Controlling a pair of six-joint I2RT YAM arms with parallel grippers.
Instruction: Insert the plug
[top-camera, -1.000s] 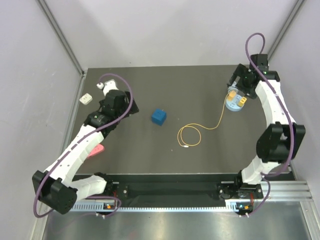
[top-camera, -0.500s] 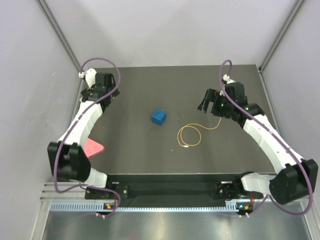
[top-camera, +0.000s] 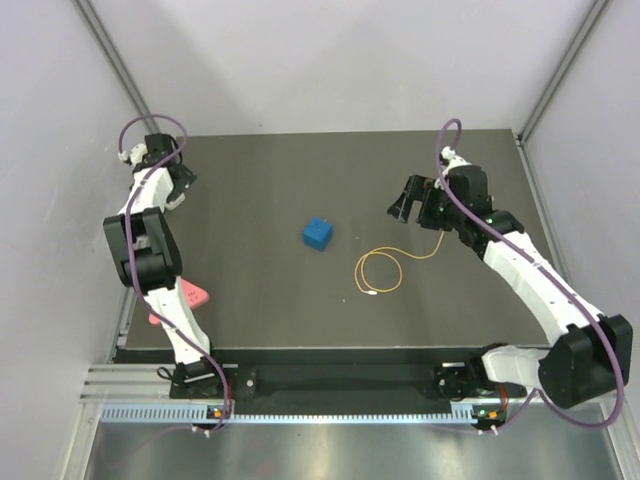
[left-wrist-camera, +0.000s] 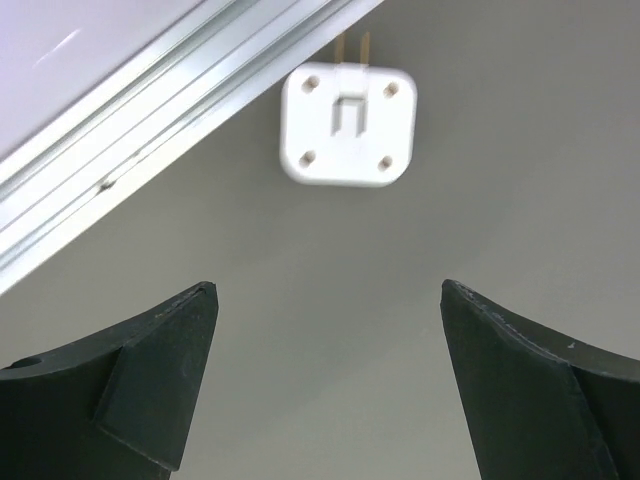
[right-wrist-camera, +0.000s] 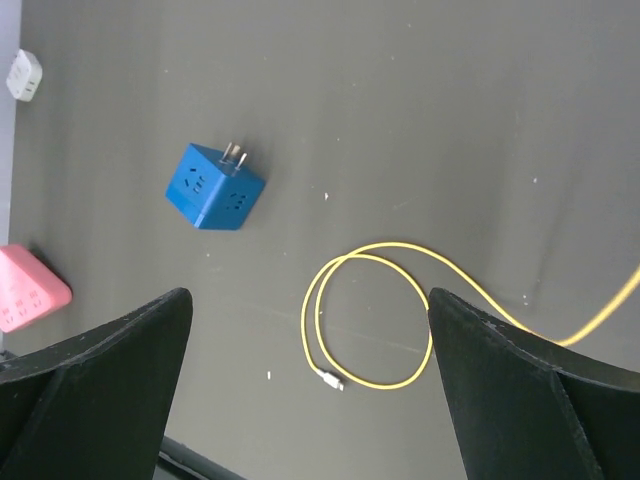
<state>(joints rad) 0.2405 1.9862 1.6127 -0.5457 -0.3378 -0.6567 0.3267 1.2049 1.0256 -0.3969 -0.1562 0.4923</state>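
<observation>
Left hand (left-wrist-camera: 327, 290) swings over the white adapter (left-wrist-camera: 347, 127), right hand (right-wrist-camera: 310, 295) over the yellow cable (right-wrist-camera: 385, 245) (both spread wide, empty), so insertion waits.

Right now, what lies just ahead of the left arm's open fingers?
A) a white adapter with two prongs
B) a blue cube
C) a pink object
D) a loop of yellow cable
A: the left wrist view shows the white adapter, two prongs at its far edge, lying on the dark table ahead of the left fingers, close to the metal rail.
</observation>
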